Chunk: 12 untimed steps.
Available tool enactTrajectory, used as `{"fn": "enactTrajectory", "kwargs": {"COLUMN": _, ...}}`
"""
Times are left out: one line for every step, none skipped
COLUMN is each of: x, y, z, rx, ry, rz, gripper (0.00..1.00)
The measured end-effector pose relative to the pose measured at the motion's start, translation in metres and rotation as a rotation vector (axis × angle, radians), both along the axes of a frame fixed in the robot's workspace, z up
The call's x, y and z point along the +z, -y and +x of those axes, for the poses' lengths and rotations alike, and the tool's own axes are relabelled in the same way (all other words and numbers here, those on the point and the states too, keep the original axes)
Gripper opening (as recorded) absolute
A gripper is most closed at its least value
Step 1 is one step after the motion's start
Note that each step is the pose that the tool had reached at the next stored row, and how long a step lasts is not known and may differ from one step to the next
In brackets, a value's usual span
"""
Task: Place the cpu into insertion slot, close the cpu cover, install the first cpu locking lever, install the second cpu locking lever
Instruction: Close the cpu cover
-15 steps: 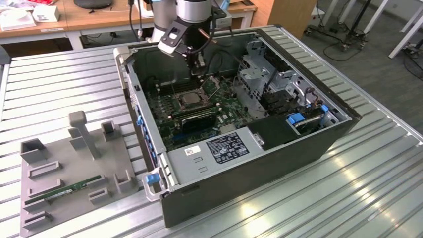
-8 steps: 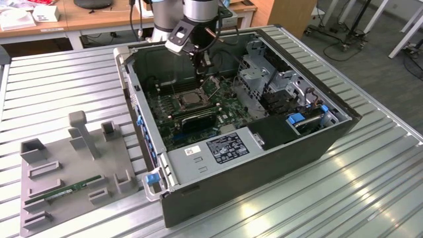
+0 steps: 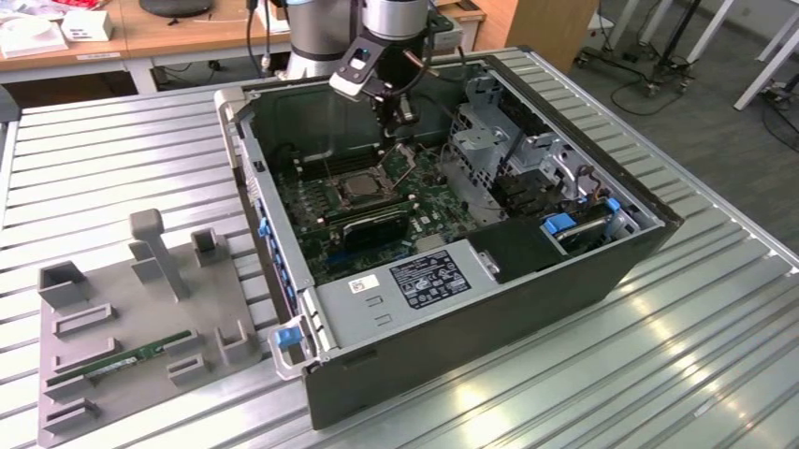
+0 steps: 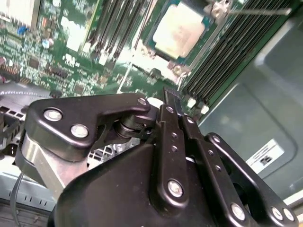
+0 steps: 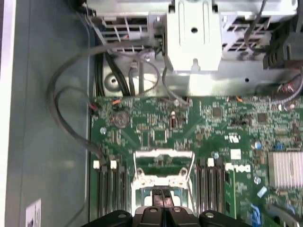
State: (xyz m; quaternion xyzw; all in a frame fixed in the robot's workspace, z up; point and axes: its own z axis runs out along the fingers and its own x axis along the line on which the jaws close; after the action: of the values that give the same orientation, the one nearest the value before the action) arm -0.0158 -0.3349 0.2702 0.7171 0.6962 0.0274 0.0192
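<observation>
Black gripper [image 3: 403, 114] hanging inside the open dark computer case [image 3: 525, 309] on the ribbed metal bench [image 3: 112, 140], fingers [image 4: 173, 127] pinching narrow on nothing, small silver-topped square cpu [image 4: 180, 28] sitting in its socket [image 4: 156, 59], thin silvery cpu cover [image 5: 163, 152] frame standing raised

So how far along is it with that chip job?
The cpu already lies in place on the motherboard. The cpu cover looks raised, not yet closed, with the shut gripper poised near it. Closing the cover and both locking levers remain.
</observation>
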Motion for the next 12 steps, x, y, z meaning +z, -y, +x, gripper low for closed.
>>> {"fn": "enactTrajectory", "kwargs": {"x": 0.0000, "y": 0.0000, "z": 0.0032, "rx": 0.000, "ry": 0.0000, "rz": 0.0001, "gripper": 0.11}}
{"fn": "enactTrajectory", "kwargs": {"x": 0.0000, "y": 0.0000, "z": 0.0061, "rx": 0.000, "ry": 0.0001, "rz": 0.0001, "gripper": 0.11}}
{"fn": "enactTrajectory", "kwargs": {"x": 0.0000, "y": 0.0000, "z": 0.0088, "rx": 0.000, "ry": 0.0000, "rz": 0.0001, "gripper": 0.11}}
{"fn": "enactTrajectory", "kwargs": {"x": 0.0000, "y": 0.0000, "z": 0.0119, "rx": 0.000, "ry": 0.0000, "rz": 0.0000, "gripper": 0.11}}
{"fn": "enactTrajectory", "kwargs": {"x": 0.0000, "y": 0.0000, "z": 0.0149, "rx": 0.000, "ry": 0.0000, "rz": 0.0000, "gripper": 0.11}}
{"fn": "enactTrajectory", "kwargs": {"x": 0.0000, "y": 0.0000, "z": 0.0179, "rx": 0.000, "ry": 0.0000, "rz": 0.0000, "gripper": 0.11}}
{"fn": "enactTrajectory", "kwargs": {"x": 0.0000, "y": 0.0000, "z": 0.0211, "rx": 0.000, "ry": 0.0000, "rz": 0.0000, "gripper": 0.11}}
{"fn": "enactTrajectory", "kwargs": {"x": 0.0000, "y": 0.0000, "z": 0.0244, "rx": 0.000, "ry": -0.0001, "rz": -0.0001, "gripper": 0.11}}
{"fn": "enactTrajectory", "kwargs": {"x": 0.0000, "y": 0.0000, "z": 0.0276, "rx": 0.000, "ry": -0.0001, "rz": -0.0002, "gripper": 0.11}}
{"fn": "enactTrajectory", "kwargs": {"x": 0.0000, "y": -0.0001, "z": 0.0308, "rx": 0.000, "ry": -0.0001, "rz": -0.0002, "gripper": 0.11}}
{"fn": "enactTrajectory", "kwargs": {"x": 0.0000, "y": -0.0001, "z": 0.0338, "rx": 0.000, "ry": -0.0001, "rz": -0.0001, "gripper": 0.11}}
{"fn": "enactTrajectory", "kwargs": {"x": 0.0000, "y": -0.0001, "z": 0.0368, "rx": 0.000, "ry": -0.0001, "rz": 0.0000, "gripper": 0.11}}
